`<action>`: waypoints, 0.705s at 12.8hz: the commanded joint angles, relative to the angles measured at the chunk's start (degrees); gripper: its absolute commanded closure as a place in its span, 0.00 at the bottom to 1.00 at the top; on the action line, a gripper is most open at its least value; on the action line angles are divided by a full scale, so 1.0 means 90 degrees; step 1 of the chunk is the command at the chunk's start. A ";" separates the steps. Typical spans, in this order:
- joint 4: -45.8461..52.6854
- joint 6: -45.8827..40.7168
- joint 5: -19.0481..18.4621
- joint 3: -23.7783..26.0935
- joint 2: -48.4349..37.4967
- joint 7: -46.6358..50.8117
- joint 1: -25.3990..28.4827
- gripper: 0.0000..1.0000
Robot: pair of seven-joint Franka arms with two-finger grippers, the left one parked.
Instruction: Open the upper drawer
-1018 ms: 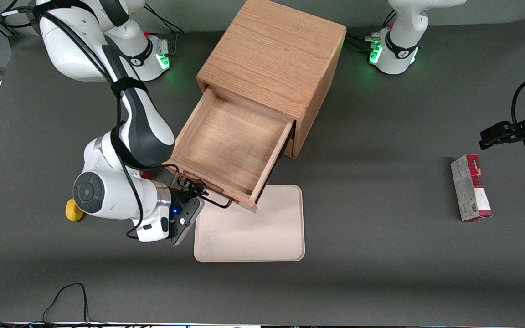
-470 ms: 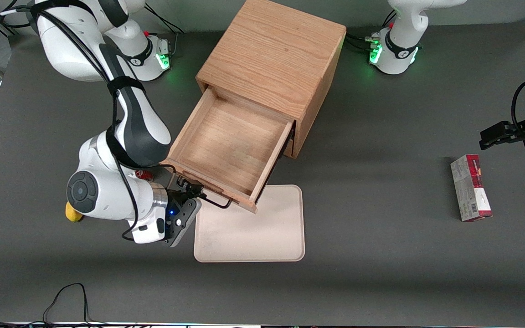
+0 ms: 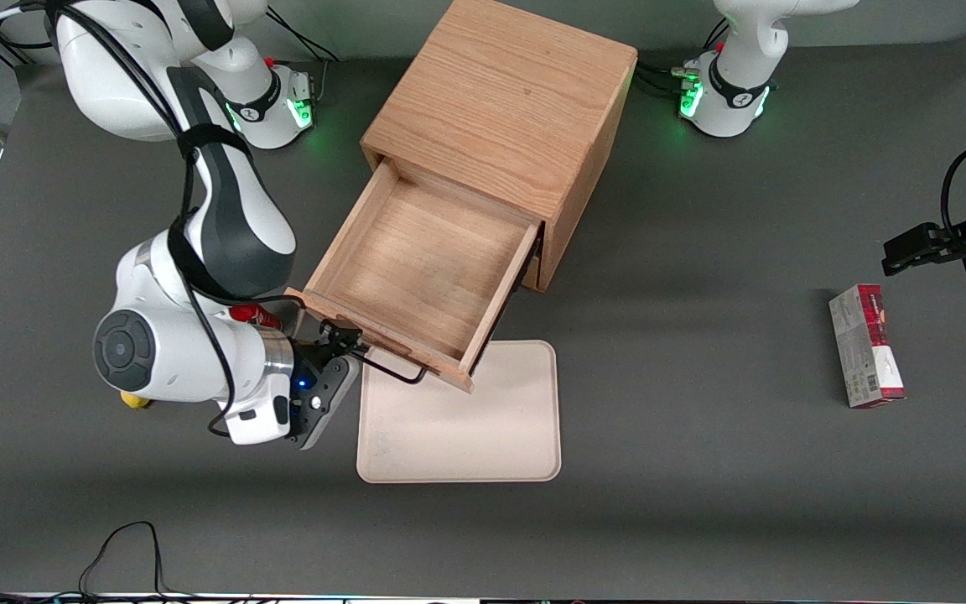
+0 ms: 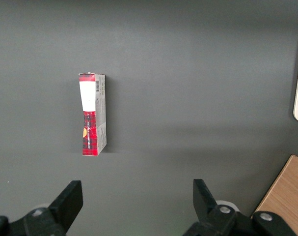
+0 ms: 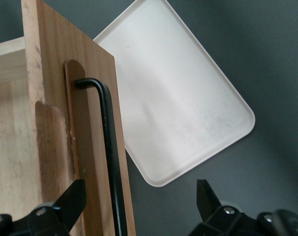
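The upper drawer (image 3: 424, 268) stands pulled far out of the light oak cabinet (image 3: 500, 109), its wooden tray bare inside. Its black wire handle (image 3: 395, 369) runs along the drawer front (image 5: 90, 123), which faces the front camera. My right gripper (image 3: 340, 346) sits at the handle's end nearer the working arm, high above the table beside the drawer's front corner. In the right wrist view the gripper (image 5: 140, 189) is open wide; the handle (image 5: 109, 147) and the edge of the drawer front pass between the fingers (image 5: 75, 194), with a gap to each one.
A cream tray (image 3: 466, 419) lies flat on the table, partly under the drawer's front corner. A red can (image 3: 252, 315) and a yellow object (image 3: 132, 399) sit by my arm. A red and grey box (image 3: 864, 344) lies toward the parked arm's end.
My right arm and gripper have risen a little, staying at the handle's end. The drawer stays where it was.
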 commanded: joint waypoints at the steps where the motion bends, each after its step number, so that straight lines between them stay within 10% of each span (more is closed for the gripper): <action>1: 0.0048 -0.0393 -0.0339 -0.0060 -0.0380 0.0000 -0.0020 0.00; 9: -0.3143 -0.1029 -0.0807 -0.0812 -0.3279 0.0146 0.0029 0.00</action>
